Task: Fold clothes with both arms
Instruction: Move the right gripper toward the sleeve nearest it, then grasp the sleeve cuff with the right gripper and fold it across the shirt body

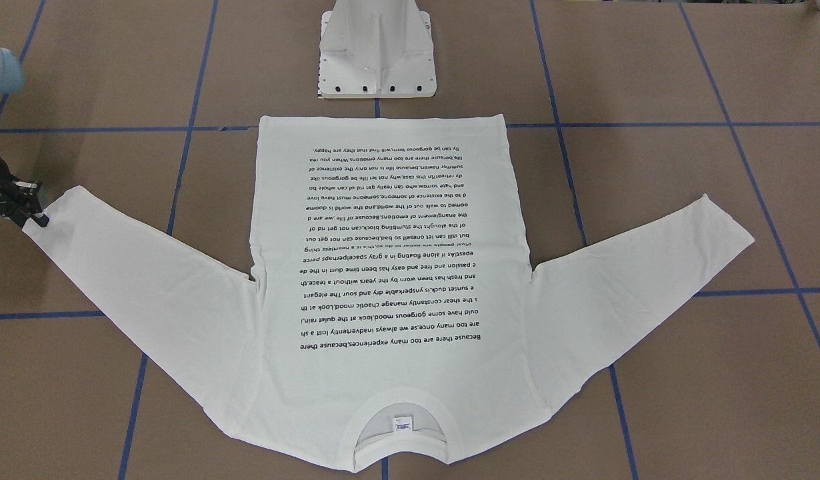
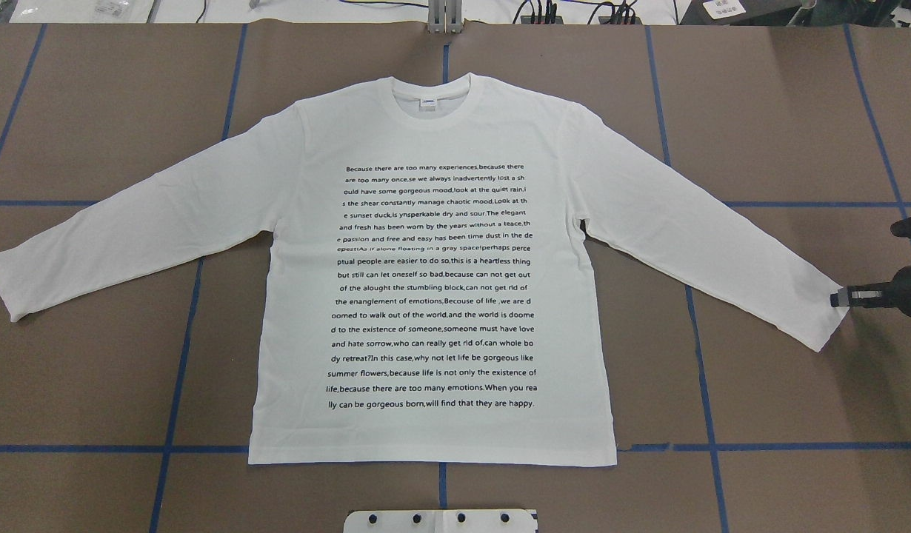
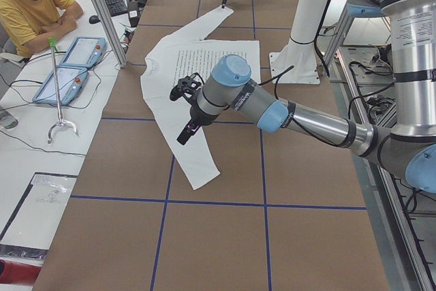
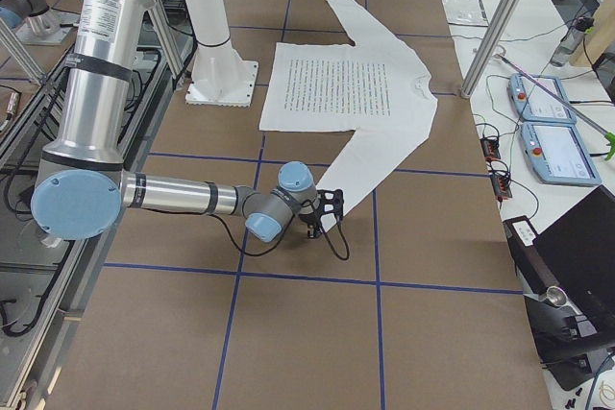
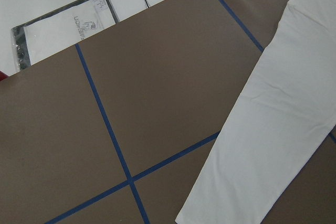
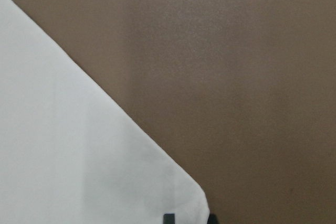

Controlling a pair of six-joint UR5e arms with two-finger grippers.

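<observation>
Black right gripper [image 2: 835,298] touches the right cuff [image 2: 824,320]; gripping or not, I cannot tell. Left gripper [image 3: 182,140] hangs by the left sleeve [image 2: 129,229], empty, open or closed unclear. The shirt [image 2: 433,281] lies flat, text up, sleeves spread, on the tabletop [image 2: 92,370].

The overhead camera looked down from behind the base [image 2: 441,520]; the front one faced it (text on the shirt [image 1: 390,267] read inverted). Side cameras looked along the table [image 3: 272,236] from either end, sharing the shirt. Wrist cameras hung close, each over a sleeve [image 5: 273,129].
</observation>
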